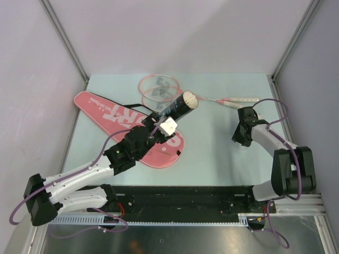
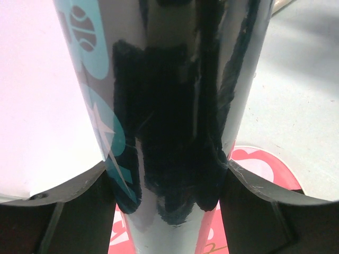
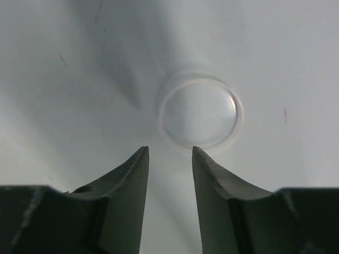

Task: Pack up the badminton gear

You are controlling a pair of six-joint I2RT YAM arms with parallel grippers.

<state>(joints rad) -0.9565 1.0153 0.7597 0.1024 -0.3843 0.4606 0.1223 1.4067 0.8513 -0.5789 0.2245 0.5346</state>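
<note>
Filling the left wrist view is the dark tube (image 2: 175,132), glossy, with teal print down one side, wedged between two black fingers (image 2: 79,211). The left gripper (image 1: 160,119) is clamped firmly round the tube's lower half, holding it up off the pink bag (image 1: 119,119). From above, the tube's long axis slants from near left to far right, and its pale end points towards the racket shafts. Feathers or a cap at that end? I can't tell.

The bag lies flat on the table (image 1: 212,153), narrow end far left and wide end near the middle. What's inside it doesn't show. Both rackets (image 1: 159,87) lie outside the bag at the far edge, heads stacked and white handles out to the right.

Over on the right, the right gripper (image 3: 169,151) points down at the table, fingers partly parted with nothing between them. A clear round disc (image 3: 200,111) lies just beyond the tips, untouched.
</note>
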